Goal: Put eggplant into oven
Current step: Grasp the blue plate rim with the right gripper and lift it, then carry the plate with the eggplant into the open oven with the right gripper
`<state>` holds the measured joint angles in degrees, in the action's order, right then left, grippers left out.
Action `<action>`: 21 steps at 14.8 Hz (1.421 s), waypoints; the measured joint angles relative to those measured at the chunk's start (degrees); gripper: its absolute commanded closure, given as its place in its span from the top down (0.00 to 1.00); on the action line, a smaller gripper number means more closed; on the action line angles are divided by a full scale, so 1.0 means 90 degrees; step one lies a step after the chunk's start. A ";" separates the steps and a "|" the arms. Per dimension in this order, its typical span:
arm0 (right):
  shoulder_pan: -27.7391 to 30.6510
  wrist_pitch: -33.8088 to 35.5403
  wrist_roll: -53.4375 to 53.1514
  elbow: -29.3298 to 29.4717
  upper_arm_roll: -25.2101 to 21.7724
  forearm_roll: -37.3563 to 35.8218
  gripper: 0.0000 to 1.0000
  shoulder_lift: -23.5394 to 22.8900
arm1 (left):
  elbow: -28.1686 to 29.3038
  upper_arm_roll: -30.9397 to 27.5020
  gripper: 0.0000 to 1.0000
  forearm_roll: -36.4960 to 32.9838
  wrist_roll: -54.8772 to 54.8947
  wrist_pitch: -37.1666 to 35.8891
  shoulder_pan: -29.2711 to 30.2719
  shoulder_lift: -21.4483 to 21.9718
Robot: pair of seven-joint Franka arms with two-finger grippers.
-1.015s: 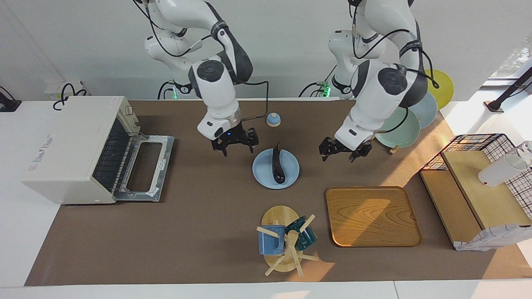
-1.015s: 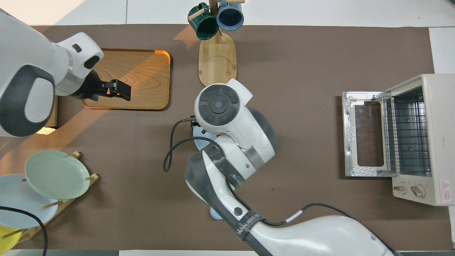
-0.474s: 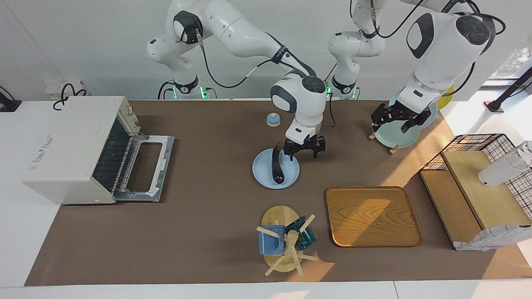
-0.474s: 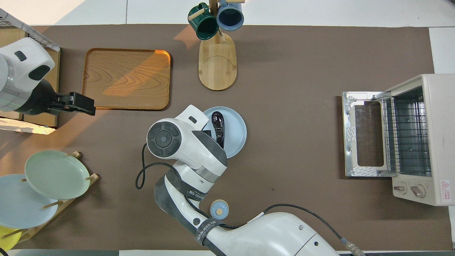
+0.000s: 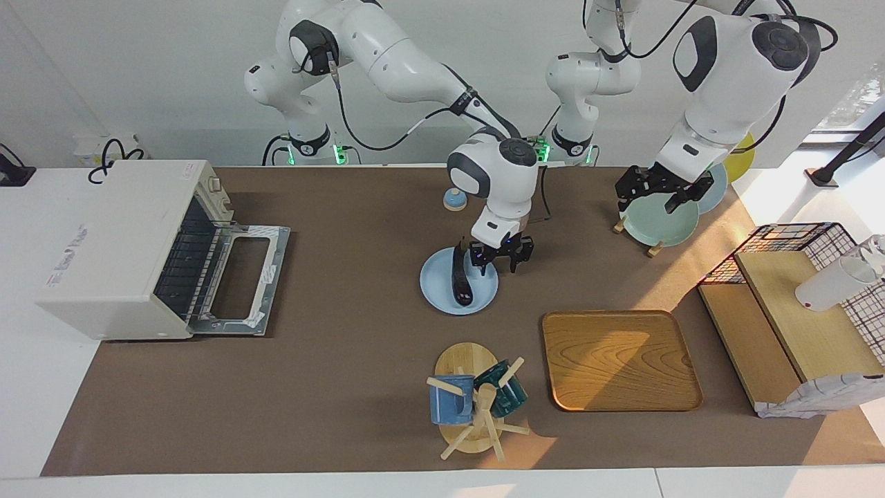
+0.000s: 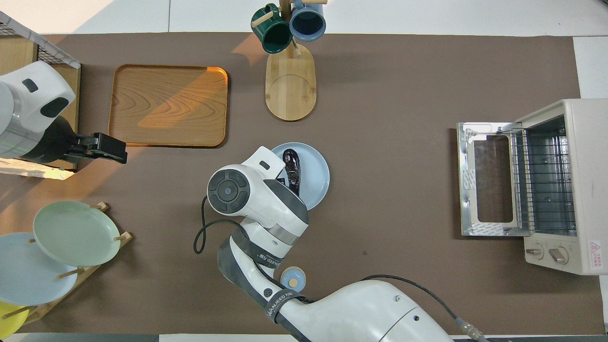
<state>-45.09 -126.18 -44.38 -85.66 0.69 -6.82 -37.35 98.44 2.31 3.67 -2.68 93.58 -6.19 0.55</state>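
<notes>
The right gripper [image 5: 499,259] hung low over the light blue plate [image 5: 484,294], at the edge toward the left arm's end of the table, its fingers spread apart and holding nothing. Just beside it the eggplant [image 5: 460,279] lay on the plate, its length running away from the robots. It looked light and fairly firm, but its glossy skin would likely be slippery and its rounded body prone to roll. I judged the thick middle, gripped across its narrow width, the safest hold. The oven [image 5: 117,249] stood at the right arm's end of the table, door [image 5: 238,280] dropped open. The left gripper [image 5: 657,192], fingers parted and empty, waited in front of the plate rack [image 5: 653,228].
</notes>
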 measured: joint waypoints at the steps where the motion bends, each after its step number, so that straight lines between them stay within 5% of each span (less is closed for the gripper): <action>1: 0.0000 -0.0004 0.0000 -0.0017 -0.0002 -0.0009 0.00 0.0004 | 0.0001 -0.0003 1.00 0.0000 0.0000 -0.0013 0.0001 0.0003; 6: 0.0000 0.0226 0.0226 0.0063 -0.0010 -0.0250 0.00 0.0147 | -0.0001 -0.0003 1.00 -0.0001 0.0000 -0.0148 0.0002 0.0009; 14: 0.0801 0.2410 0.2280 0.0260 -0.0140 -0.1099 0.00 0.0961 | -0.0447 0.0005 1.00 -0.0230 0.0000 -0.0651 0.0109 0.0002; 17: 0.1478 0.2553 0.2972 -0.0577 -0.0146 -0.1159 0.00 0.1768 | -0.0486 0.0007 1.00 -0.0243 0.0120 -0.0744 0.0195 0.0001; 21: 0.2248 0.2261 0.3421 -0.2566 -0.0143 -0.1249 0.00 0.3244 | -0.0488 0.0014 1.00 -0.0242 0.0174 -0.0735 0.0265 0.0001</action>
<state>-24.86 -105.83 -13.59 -108.75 -0.60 -18.06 -8.15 94.05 2.44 1.49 -1.11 86.96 -3.80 0.56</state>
